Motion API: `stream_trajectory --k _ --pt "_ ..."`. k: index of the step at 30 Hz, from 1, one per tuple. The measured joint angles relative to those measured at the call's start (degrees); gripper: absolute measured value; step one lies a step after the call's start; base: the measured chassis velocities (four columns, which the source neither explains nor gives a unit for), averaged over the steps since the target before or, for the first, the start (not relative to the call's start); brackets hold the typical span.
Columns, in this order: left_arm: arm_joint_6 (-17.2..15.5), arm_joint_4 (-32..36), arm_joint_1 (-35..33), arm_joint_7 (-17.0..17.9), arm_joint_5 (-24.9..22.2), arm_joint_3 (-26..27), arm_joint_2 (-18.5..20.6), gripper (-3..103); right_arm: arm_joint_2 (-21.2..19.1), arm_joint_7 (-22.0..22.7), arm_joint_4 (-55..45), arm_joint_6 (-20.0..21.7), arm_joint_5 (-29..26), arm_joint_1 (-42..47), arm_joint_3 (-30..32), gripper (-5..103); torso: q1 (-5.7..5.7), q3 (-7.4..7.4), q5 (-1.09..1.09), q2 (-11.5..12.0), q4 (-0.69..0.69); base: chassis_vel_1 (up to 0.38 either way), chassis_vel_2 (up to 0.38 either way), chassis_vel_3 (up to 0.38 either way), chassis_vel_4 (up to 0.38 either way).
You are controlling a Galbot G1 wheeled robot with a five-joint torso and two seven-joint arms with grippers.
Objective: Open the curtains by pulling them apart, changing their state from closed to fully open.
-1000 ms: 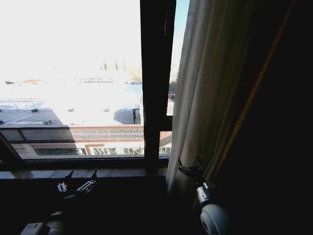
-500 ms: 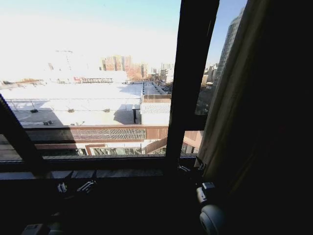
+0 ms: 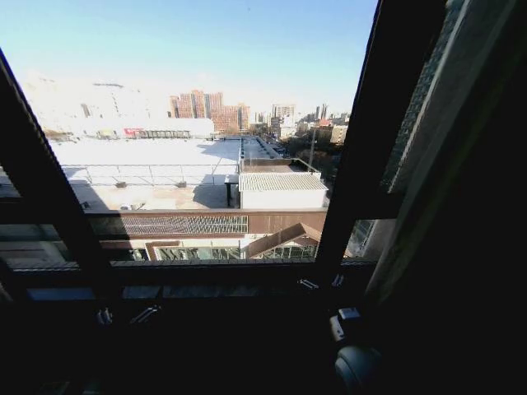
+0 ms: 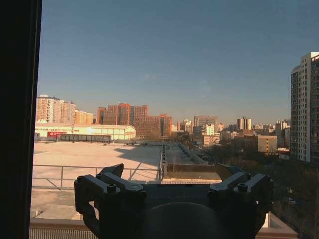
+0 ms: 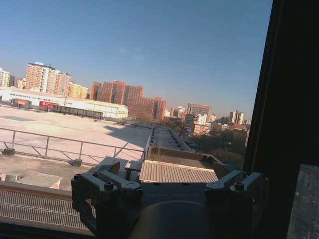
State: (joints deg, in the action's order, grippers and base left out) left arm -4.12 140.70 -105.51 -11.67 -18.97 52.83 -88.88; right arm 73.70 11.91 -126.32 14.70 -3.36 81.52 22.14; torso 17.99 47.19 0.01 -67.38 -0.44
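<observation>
Both claws, left (image 3: 123, 315) and right (image 3: 321, 283), gape empty at the sill, dark window bar (image 3: 362, 140) between panes.

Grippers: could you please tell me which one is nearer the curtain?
The right gripper, low beside the curtain edge; the left gripper sits well off to the other side.

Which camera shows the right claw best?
The right wrist view: the right claw is close and large, fingers spread, empty. The head view has it small and dark, low down. The left wrist view faces the left claw.
</observation>
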Motion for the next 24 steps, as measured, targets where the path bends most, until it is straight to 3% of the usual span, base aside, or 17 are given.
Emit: stream_trajectory --k 24 --pt "0.1 0.04 0.01 -0.08 0.28 -0.06 -0.07 100 0.25 -0.28 0.35 -0.35 0.71 -0.05 -0.13 100 0.0 0.0 0.0 0.0 0.0 0.35 0.351 -0.349 -0.352"
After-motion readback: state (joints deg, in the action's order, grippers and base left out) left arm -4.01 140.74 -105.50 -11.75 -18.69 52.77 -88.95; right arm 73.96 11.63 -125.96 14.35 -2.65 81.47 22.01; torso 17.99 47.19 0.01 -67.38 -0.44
